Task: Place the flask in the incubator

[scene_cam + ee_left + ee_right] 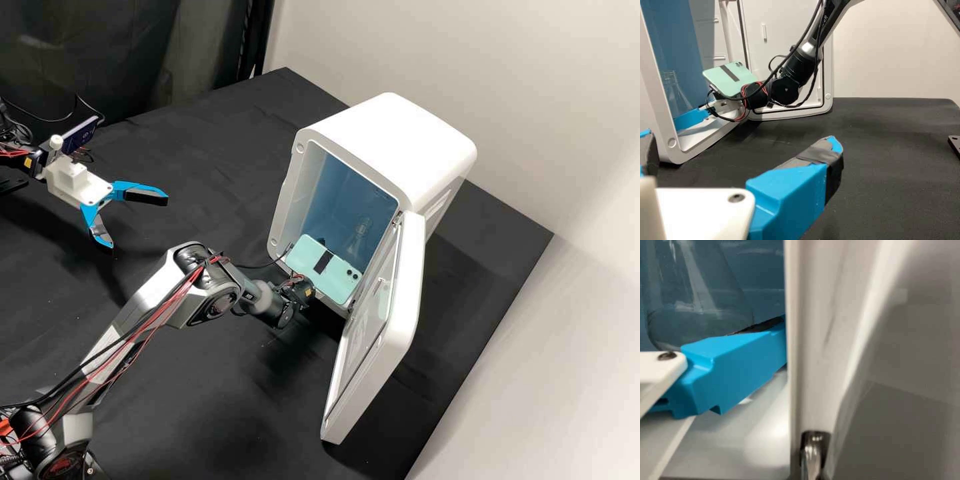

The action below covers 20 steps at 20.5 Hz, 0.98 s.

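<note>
High view: flask point(362, 231) inside the open incubator point(400, 143).
Left end effector point(135, 220) spread wide; right end effector point(735, 367) inside the incubator, grip impossible to tell.

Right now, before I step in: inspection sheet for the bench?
Surface: black bench.
Job's things: incubator upright, door open; flask upright inside.
Clutter: nothing seen.
Grippers: left gripper open, above the bench, apart from the incubator; right arm reaches into the incubator, mint phone on its wrist.
Cables: red and black wires along the right arm.
Surroundings: white wall, dark curtain.
</note>
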Motion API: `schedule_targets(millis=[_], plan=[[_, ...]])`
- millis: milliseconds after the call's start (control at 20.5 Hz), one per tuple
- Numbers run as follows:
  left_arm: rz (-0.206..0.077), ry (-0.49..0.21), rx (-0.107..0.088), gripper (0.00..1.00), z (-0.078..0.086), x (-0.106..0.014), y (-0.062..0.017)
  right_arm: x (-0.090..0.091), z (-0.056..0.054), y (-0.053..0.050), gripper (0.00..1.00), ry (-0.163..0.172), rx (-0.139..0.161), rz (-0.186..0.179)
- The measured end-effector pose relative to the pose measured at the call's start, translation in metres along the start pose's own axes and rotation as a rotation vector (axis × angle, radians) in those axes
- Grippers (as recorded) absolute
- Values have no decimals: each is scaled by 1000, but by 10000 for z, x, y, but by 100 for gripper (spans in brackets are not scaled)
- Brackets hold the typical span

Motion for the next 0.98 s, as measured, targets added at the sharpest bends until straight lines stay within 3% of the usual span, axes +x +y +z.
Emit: schedule_targets(millis=[195, 488, 878, 976], plan=[[0, 0, 0, 100, 0, 0, 0, -153, -10, 32, 100, -2, 2, -1], [0, 0, 0, 100, 0, 0, 0, -469, -83, 63, 100, 48, 16, 40], [0, 0, 0, 100, 0, 0, 0, -967, -83, -98, 100, 84, 52, 53], [1, 0, 0, 100, 0, 0, 1, -1123, -82, -140, 100, 94, 65, 75]])
